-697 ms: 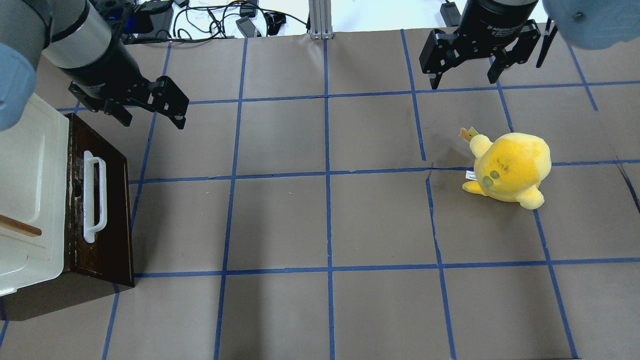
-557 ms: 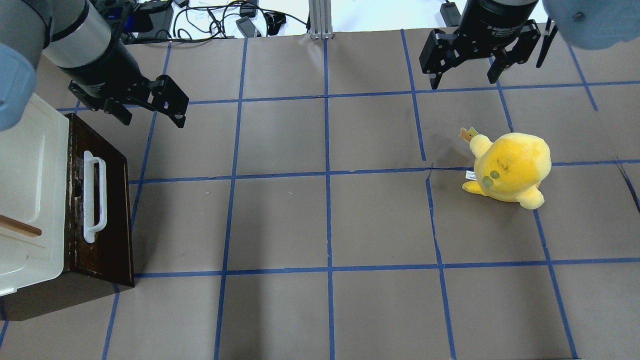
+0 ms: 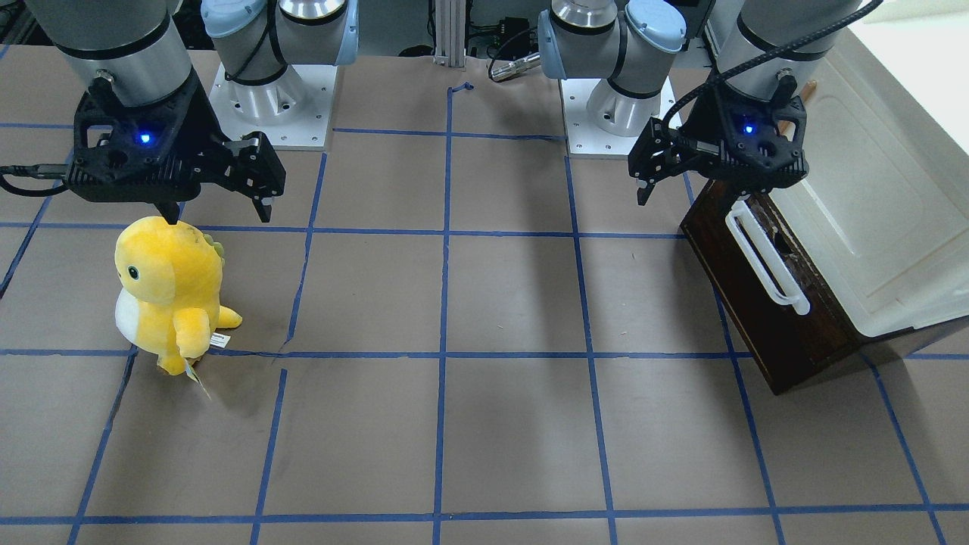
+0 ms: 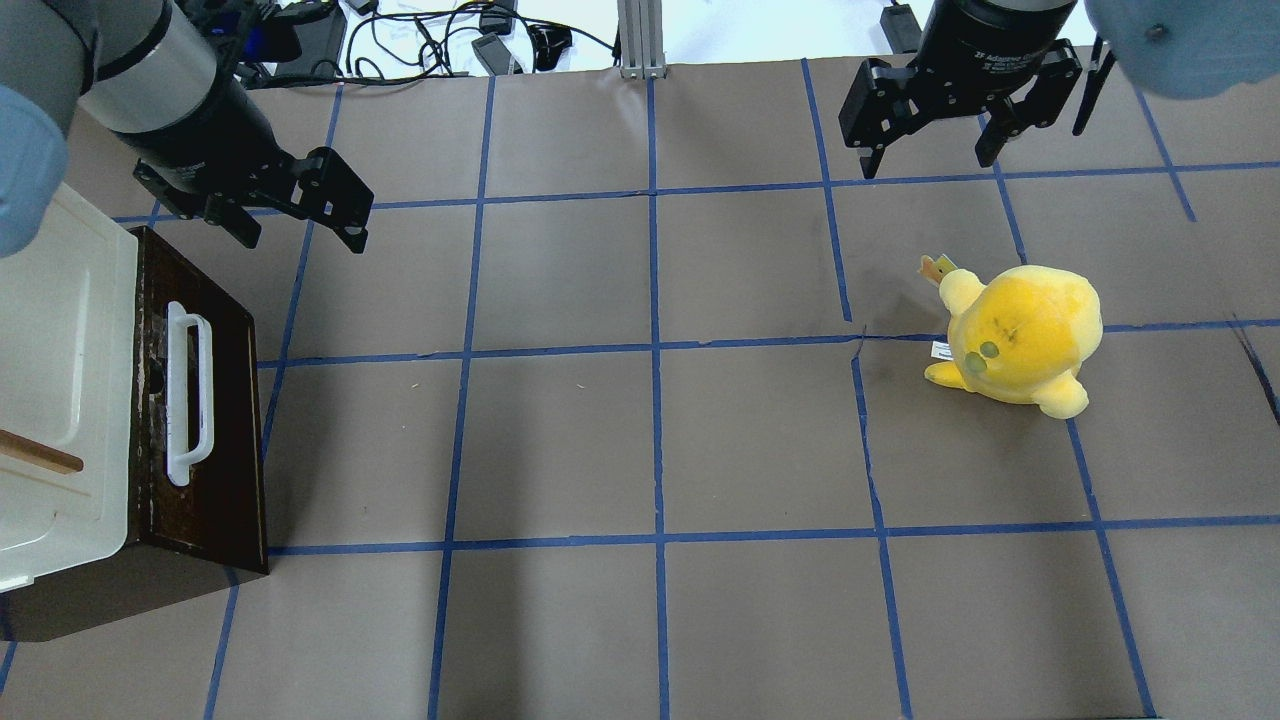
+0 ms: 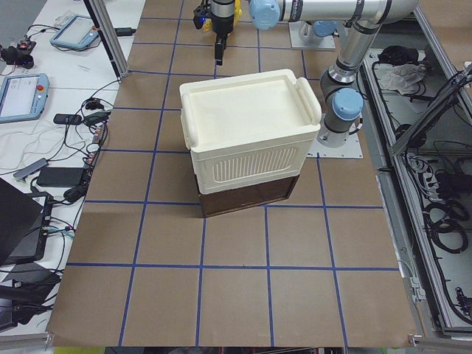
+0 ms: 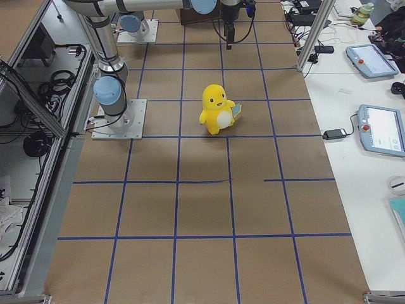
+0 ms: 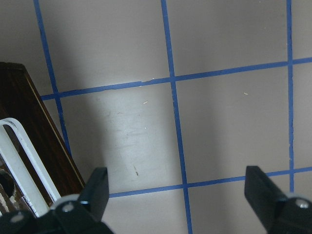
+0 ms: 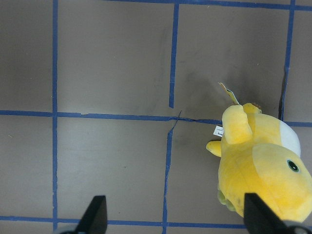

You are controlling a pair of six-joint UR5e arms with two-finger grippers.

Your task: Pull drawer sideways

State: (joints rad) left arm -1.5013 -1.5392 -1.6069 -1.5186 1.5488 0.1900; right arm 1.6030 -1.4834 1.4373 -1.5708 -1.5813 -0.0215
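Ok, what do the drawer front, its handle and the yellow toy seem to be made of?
Drawer front: looks like dark-stained wood, fairly glossy, with pale scuffs near the handle.
Handle: smooth and white, probably plastic or painted metal; I can't tell which.
Yellow toy: soft plush fabric, with a fuzzy surface and a sewn-on tag.

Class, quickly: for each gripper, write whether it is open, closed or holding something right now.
Left gripper: open, holding nothing.
Right gripper: open, holding nothing.
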